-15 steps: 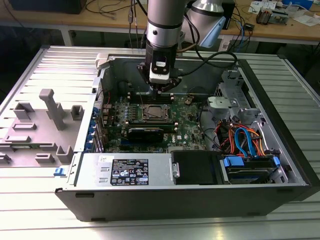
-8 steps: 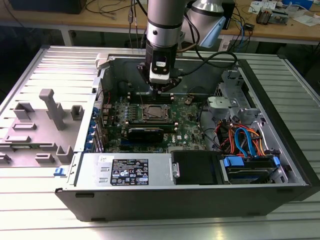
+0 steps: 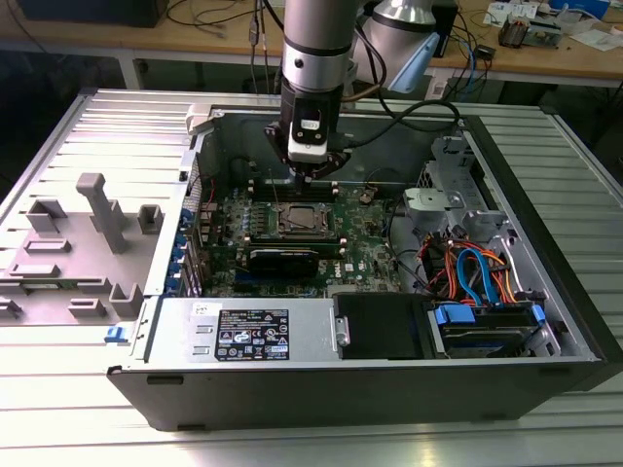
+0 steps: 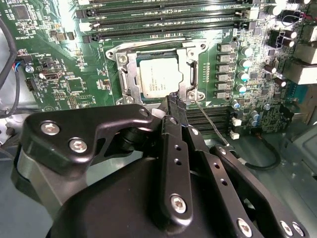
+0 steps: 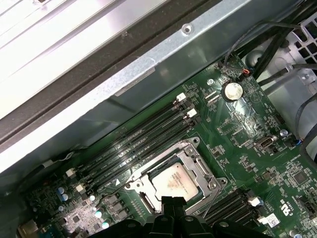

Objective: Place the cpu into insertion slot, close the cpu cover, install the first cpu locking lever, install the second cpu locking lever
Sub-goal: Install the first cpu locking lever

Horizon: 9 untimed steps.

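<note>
one slip of the closed, empty gripper (image 4: 172, 98) at a corner of the cpu cover (image 4: 191, 69) could scrape the cpu (image 4: 157, 77).

Open computer case (image 3: 341, 394), hand (image 3: 313, 178) low over green motherboard (image 3: 368, 255), near cpu (image 3: 298, 220)

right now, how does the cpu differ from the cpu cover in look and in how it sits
The cpu is a solid, dull grey square plate, while the cpu cover is a shinier metal frame with a large open window. The cpu sits in the middle, and the cpu cover lies around it as a ring, leaving its top showing. Both are square, metal and lie flat on the green circuit board.
</note>
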Available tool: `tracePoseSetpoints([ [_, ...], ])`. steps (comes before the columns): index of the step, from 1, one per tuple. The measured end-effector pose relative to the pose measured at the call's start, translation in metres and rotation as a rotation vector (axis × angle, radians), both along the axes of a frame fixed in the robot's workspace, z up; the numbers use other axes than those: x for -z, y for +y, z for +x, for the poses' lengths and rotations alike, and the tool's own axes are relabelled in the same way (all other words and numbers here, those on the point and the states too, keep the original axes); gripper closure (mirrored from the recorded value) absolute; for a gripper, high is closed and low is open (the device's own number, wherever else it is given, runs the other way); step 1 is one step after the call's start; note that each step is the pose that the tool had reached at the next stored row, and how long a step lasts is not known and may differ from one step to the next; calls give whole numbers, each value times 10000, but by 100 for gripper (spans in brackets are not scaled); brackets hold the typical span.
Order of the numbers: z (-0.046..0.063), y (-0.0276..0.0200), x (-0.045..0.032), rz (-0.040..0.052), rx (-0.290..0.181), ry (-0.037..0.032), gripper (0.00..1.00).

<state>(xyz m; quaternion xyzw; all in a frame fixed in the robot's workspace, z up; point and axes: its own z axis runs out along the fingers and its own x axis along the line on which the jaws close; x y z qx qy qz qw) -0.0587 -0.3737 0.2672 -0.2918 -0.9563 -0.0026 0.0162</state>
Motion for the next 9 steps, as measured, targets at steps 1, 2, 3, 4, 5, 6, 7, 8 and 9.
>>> tracePoseSetpoints([
  [1, 0, 0, 0, 0, -41, 0, 89],
  [2, -1, 0, -1, -1, -132, 1, 89],
  [3, -1, 0, -1, -1, -214, 1, 89],
  [4, -1, 0, 0, 0, -308, 1, 89],
  [5, -1, 0, 0, 0, -437, -1, 89],
  [6, -2, 0, 0, -1, -668, 0, 89],
  [7, -2, 0, 0, 0, -855, 0, 89],
  [8, -2, 0, 0, 1, -1024, 0, 89],
  [9, -2, 0, 0, 0, -1210, -1, 89],
])
